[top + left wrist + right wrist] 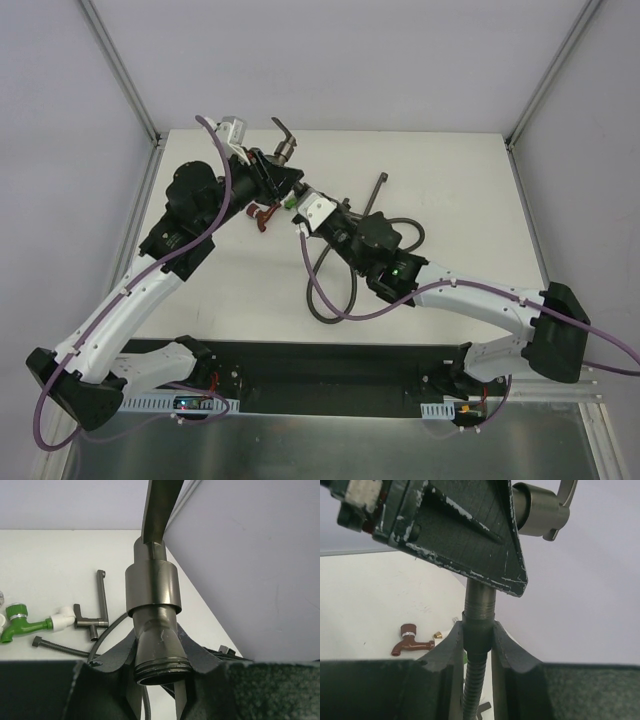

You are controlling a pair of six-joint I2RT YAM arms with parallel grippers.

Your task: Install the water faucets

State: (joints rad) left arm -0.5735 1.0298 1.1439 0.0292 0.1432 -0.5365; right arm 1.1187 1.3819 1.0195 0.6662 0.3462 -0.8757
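The left gripper (pixel 157 647) is closed on the grey metal faucet (pixel 152 587) and holds it above the table (pixel 450 200), near the far edge. The right gripper (pixel 477 630) clamps the end of the dark hose (pixel 471 685) just under this faucet; if the two threads touch, I cannot tell. The red faucet (pixel 409 640) lies on the table close by. The green faucet (pixel 19 622) and the white faucet (pixel 62 620) lie end to end

White tabletop (pixel 460 200) is boxed in by plain pale grey-lilac wall panels (pixel 350 60) at back and both sides, aluminium frame posts (pixel 120 70) running up the back corners. Black strip (pixel 330 365) runs along the near table edge, brushed metal surface (pixel 330 450) in front of it. Light is even, shadows soft.
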